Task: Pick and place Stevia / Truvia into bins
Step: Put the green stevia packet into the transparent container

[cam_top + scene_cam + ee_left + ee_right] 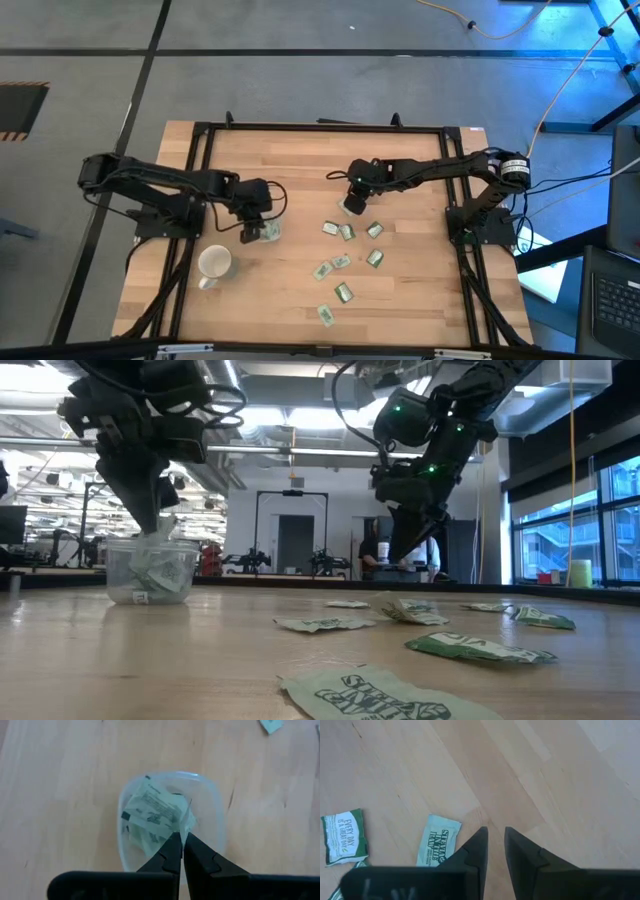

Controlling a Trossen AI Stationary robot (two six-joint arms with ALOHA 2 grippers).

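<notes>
A clear cup point(218, 827) with several green-and-white sachets in it stands at the table's left point(264, 232). My left gripper point(181, 839) hangs over its mouth, shut on one sachet point(152, 810). In the low view the left gripper point(160, 518) reaches down to the cup's rim point(150, 543). Several more sachets point(345, 232) lie flat on the wood in the middle and toward the near edge. My right gripper point(496, 834) hovers above the table point(352, 204), open by a narrow gap with only wood showing between its fingers. One sachet point(437, 847) lies just beside it. My left gripper pinches one sachet by a corner point(182, 824) between its two fingertips. The fingers come from above, slanting down. The sachet hangs tilted in the cup's mouth, over the other sachets in the cup.
An opaque white mug point(214, 264) with a handle stands near the cup, toward the near left. A black frame point(320, 128) runs around the table. In the low view, sachets point(478, 648) lie close to the near edge.
</notes>
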